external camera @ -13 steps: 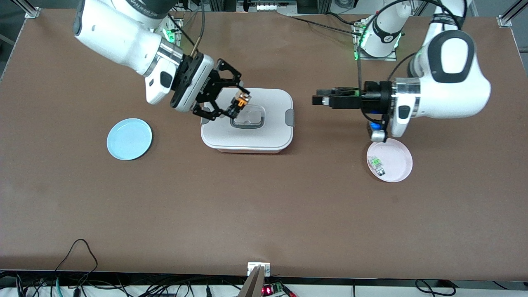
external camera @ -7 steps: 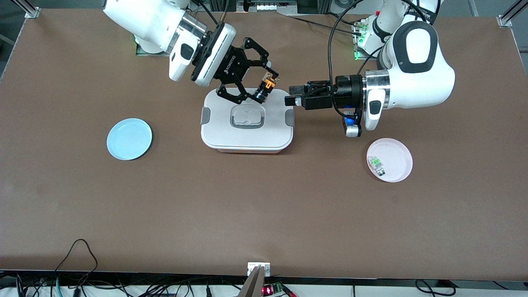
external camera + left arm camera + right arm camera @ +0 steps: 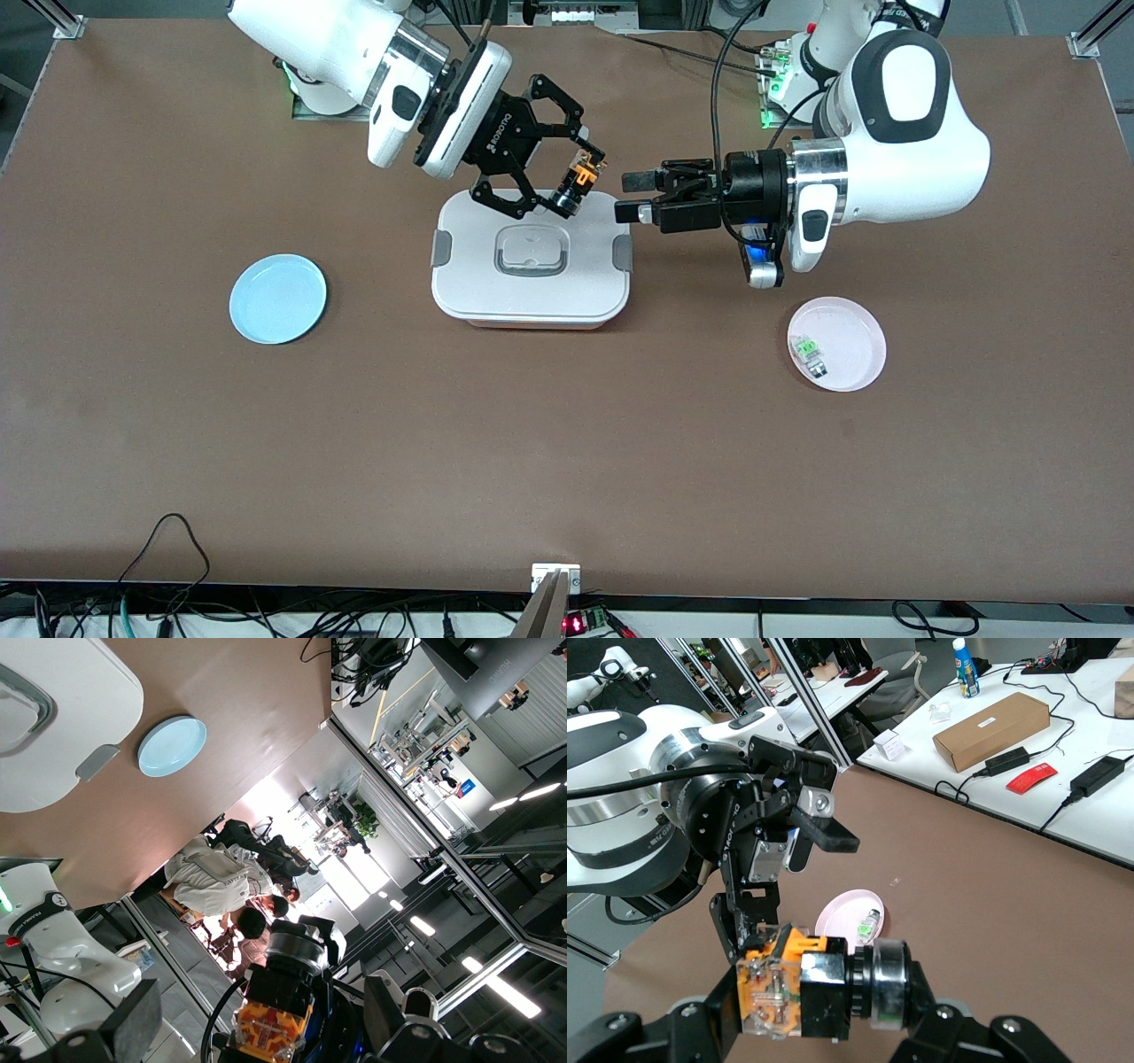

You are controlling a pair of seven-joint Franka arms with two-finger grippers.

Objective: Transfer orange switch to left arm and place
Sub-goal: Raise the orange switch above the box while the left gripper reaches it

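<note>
**Operator:** My right gripper (image 3: 567,186) is clamped on the orange switch (image 3: 574,183), holding it in the air over the edge of the box (image 3: 530,282) that lies toward the robots' bases. My left gripper (image 3: 631,197) hangs level with it, just off the box's corner toward the left arm's end, fingers spread apart and pointed at the switch with a small gap between them.

**Observer:** Walk me through the table, closest to the front camera first.

**Operator:** Closest is the pink plate (image 3: 858,356) toward the left arm's end, with a small green-topped component (image 3: 808,351) lying in it. A bit farther, at the right arm's end, sits the blue plate (image 3: 277,299). The white box is in the middle between them, lid on, grey clips at both ends.

**Observer:** And the wrist cameras?

**Operator:** In my right wrist view the switch (image 3: 806,988) lies crosswise between the fingers, orange block at one end, black barrel at the other, the left gripper (image 3: 819,819) facing it.
</note>
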